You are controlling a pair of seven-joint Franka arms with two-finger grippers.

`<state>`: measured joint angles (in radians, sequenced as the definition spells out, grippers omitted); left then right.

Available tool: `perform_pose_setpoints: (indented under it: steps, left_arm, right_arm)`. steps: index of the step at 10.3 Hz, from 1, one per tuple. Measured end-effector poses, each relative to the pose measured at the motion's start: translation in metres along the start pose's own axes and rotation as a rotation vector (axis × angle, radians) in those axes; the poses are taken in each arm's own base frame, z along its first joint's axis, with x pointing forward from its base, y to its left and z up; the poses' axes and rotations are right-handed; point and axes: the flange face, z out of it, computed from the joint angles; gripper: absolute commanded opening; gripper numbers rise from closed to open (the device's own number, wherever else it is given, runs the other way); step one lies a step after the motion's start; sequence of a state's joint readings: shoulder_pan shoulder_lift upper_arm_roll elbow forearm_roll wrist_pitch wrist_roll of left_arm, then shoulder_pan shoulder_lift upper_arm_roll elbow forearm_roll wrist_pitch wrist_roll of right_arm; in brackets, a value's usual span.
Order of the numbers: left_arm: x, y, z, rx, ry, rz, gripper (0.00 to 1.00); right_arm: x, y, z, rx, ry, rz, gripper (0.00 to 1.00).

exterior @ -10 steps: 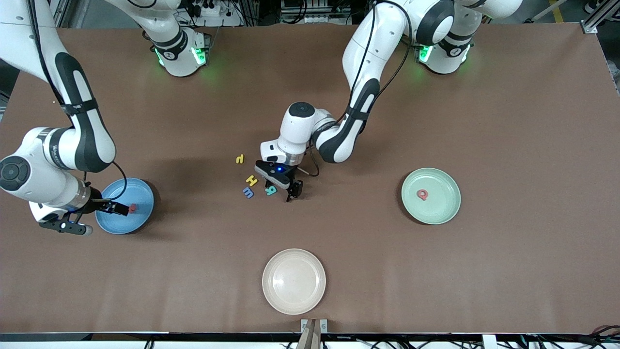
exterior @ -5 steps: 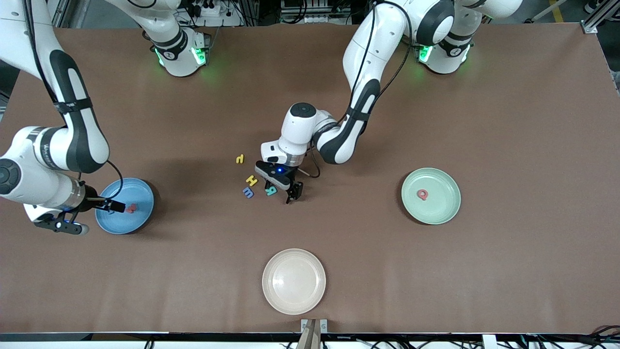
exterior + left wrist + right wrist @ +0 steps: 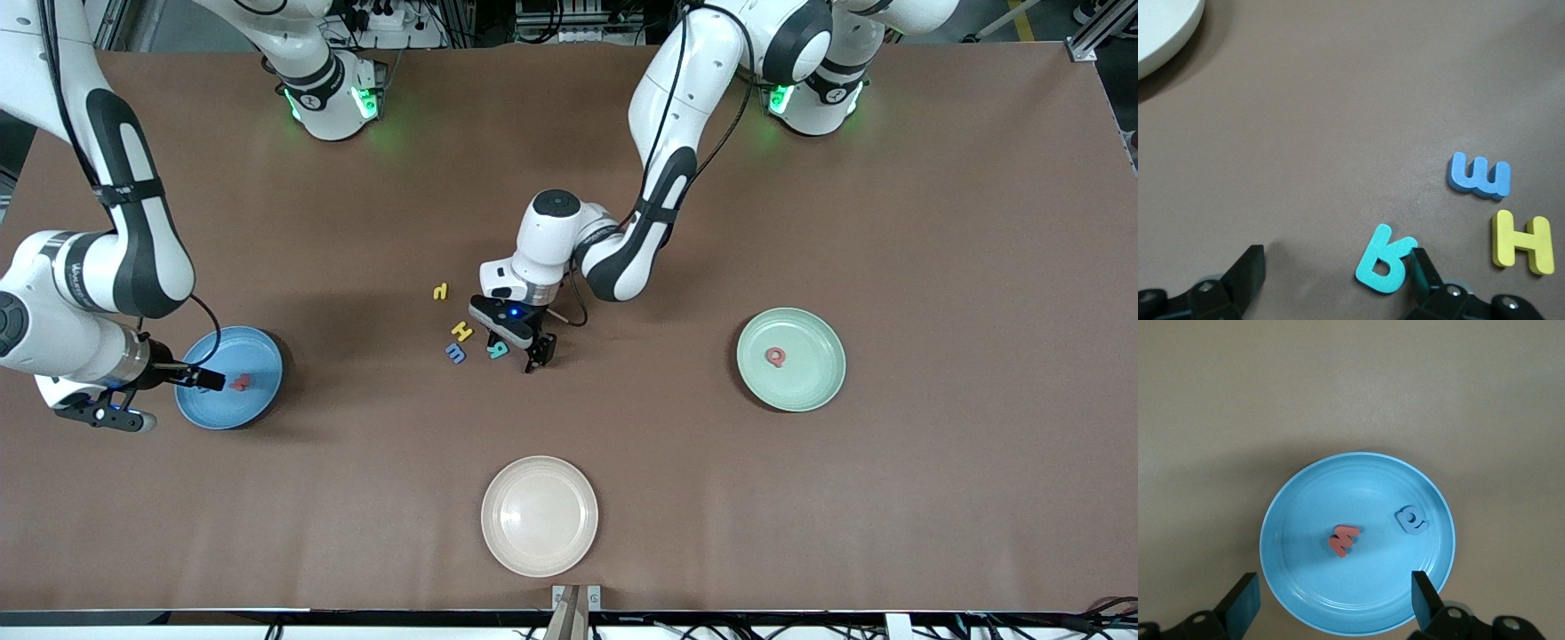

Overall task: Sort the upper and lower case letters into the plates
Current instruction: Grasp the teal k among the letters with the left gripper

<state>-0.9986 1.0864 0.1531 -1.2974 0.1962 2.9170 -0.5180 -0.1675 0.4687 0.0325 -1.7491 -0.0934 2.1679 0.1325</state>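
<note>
The left arm comes in from its base, bends at the elbow over the middle of the desk point(image 3: 933, 222), and turns its wrist down at a slant. The left pincer point(image 3: 521, 349) sits low at the desk surface with its fingers spread wide. The teal letter R point(image 3: 1383, 260) lies flat between them, touching one fingertip point(image 3: 1418, 265) and well apart from the other. Nothing is gripped.

The right arm folds down at its own end of the desk, forearm nearly level. The right pincer point(image 3: 206, 380) hangs over the sky blue plate point(image 3: 260, 400), fingers wide apart and empty. In that plate lie a red letter point(image 3: 1343, 541), its long axis slanted, and a blue-grey letter point(image 3: 1411, 520) just beside it, apart from it.

Beside the teal R, toward the right arm's end, the blue letter m point(image 3: 1479, 176) and the yellow letter H point(image 3: 1523, 241) lie flat, close together but not touching; the H is a little farther from the front camera than the m. A small yellow letter point(image 3: 440, 291) lies farther still from that camera, set apart from the group.

The pale mint green plate point(image 3: 813, 387) sits toward the left arm's end and holds a red letter Q point(image 3: 776, 356) near its middle. The cream-white plate point(image 3: 507, 542) lies nearest the front camera.
</note>
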Motion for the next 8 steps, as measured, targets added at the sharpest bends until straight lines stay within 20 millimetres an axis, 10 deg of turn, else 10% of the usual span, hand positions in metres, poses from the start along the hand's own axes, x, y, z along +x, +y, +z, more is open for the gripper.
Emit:
perform_pose_setpoints:
  steps: [8]
  left_arm:
    - [0.0055, 0.0021, -0.0038, 0.001, 0.021, 0.056, 0.57]
  right_arm:
    - [0.0008, 0.0007, -0.0014, 0.0, 0.002, 0.001, 1.0]
